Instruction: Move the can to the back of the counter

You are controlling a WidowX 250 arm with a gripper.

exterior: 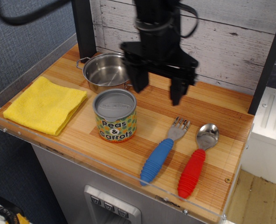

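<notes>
The can (114, 115) stands upright near the front middle of the wooden counter (222, 116). It has a grey ridged lid and a yellow dotted label reading "Peas & Carrots". My black gripper (158, 91) hangs open and empty above the counter, up and to the right of the can and behind it. Its left finger (139, 79) is near the pot's right handle; its right finger (176, 91) is above bare wood. Nothing is between the fingers.
A steel two-handled pot (107, 71) sits behind the can at the back left. A folded yellow cloth (44, 104) lies at the left. A blue-handled fork (163, 151) and a red-handled spoon (196, 161) lie at the front right. A clear acrylic strip (105, 163) edges the front.
</notes>
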